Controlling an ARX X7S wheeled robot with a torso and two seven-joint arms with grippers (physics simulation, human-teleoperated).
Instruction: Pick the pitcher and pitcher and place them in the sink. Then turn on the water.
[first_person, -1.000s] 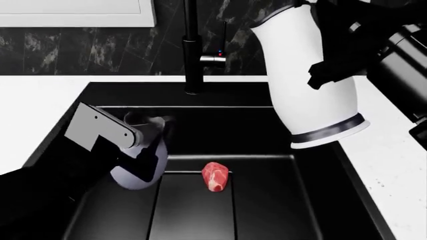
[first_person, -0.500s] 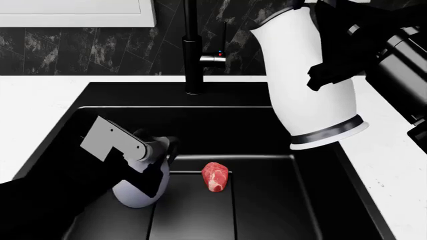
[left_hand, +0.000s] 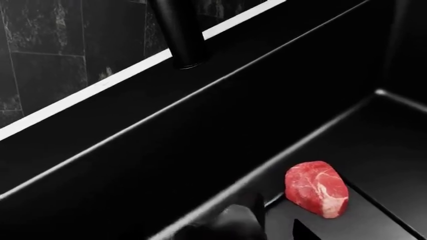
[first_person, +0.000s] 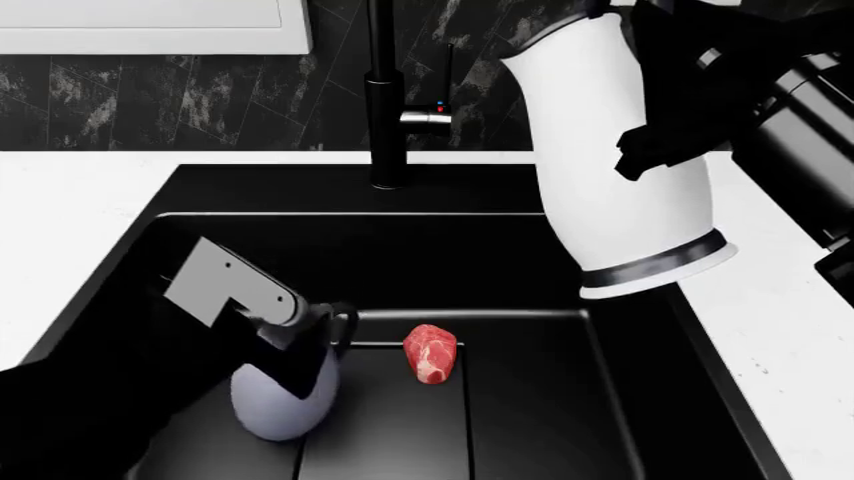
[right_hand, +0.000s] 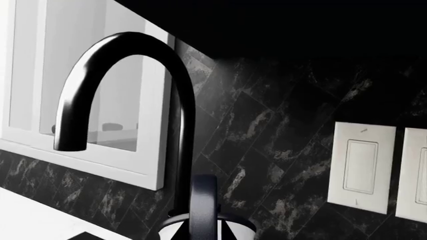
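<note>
Basin floor, lower left of the head frame: we note the blue-grey pitcher low in the sink, leaning, the left gripper pinching its dark neck. Just right of it lies a red cut of meat, apart from the jug. Upper right, the white pitcher hangs tilted above the sink's right edge, the right gripper clamped on its handle side. Farthest back, the black faucet stands against dark marbled tile.
</note>
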